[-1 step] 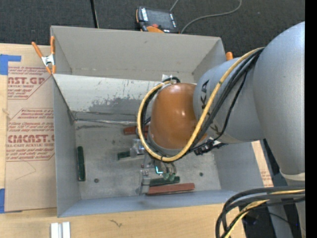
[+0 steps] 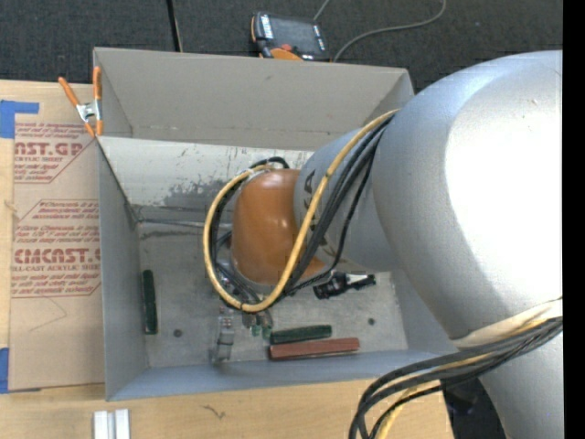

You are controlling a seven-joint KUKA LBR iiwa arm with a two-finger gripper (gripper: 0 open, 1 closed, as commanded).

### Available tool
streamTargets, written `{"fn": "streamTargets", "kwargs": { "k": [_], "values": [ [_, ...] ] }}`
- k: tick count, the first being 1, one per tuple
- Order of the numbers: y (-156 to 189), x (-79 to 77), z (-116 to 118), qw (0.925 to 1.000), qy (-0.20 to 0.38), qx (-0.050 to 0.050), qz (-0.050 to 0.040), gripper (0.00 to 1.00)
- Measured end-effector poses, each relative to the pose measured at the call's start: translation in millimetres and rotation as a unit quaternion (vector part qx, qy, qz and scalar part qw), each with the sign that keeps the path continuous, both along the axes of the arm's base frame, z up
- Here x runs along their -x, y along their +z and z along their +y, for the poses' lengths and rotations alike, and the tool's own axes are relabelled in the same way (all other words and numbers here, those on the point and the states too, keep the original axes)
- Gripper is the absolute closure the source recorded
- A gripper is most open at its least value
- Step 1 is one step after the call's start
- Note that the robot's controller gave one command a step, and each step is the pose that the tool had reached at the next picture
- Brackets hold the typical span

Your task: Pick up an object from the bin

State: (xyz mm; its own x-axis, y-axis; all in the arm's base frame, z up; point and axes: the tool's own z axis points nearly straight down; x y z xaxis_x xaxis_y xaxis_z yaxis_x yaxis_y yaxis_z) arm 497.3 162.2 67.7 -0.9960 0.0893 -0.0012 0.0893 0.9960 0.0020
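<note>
The end effector (image 2: 223, 341) sits low over the floor of the grey bin (image 2: 119, 245), near its front wall; whether it is open or closed cannot be told. Just to its right lie a dark green bar (image 2: 300, 334) and, alongside it, a reddish-brown bar (image 2: 313, 347). A dark green stick (image 2: 148, 302) lies well apart, by the left wall.

Right of bin (image 2: 256, 99) behind arm (image 2: 475, 199)

robotics lab: a large silver robot arm (image 2: 475, 208) trailing cables (image 2: 209, 231) over a grey metal bin (image 2: 247, 108), a wired black device (image 2: 288, 35) on dark carpet (image 2: 91, 7) behind.
</note>
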Motion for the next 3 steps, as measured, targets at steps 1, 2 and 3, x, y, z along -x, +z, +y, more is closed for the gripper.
{"fn": "streamTargets", "kwargs": {
  "k": [1,2,3],
  "values": [
    [53.3,-45.6,-75.4,0.9988,-0.050,0.002,-0.0027,0.00],
    [-1.4,6.2,-78.7,0.9979,-0.064,0.002,0.0051,0.00],
    [1.4,4.3,-97.4,0.9890,-0.148,0.001,0.0020,0.00]
  ]
}}
